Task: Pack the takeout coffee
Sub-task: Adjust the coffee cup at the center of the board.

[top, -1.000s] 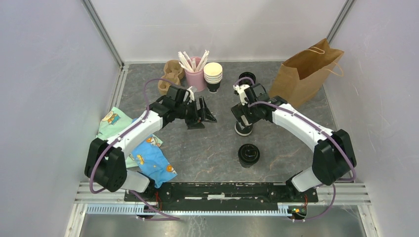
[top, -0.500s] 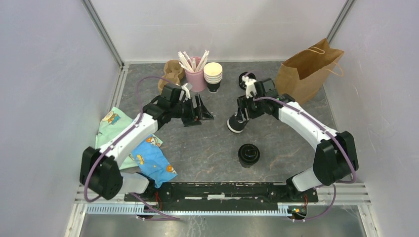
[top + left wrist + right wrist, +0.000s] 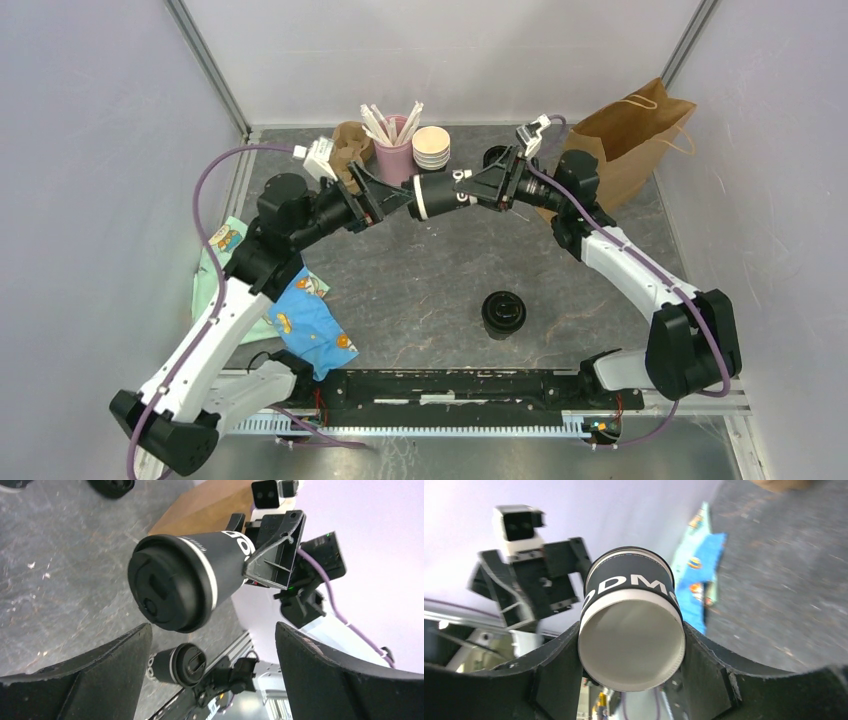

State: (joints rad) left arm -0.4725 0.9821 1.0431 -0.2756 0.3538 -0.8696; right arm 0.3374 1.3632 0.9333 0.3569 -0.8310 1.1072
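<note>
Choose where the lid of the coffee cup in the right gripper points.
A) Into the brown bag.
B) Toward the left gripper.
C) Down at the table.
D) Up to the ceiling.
B: the takeout coffee lies sideways in the air, its base end clamped in the right gripper, its black lid facing the open left gripper.
</note>
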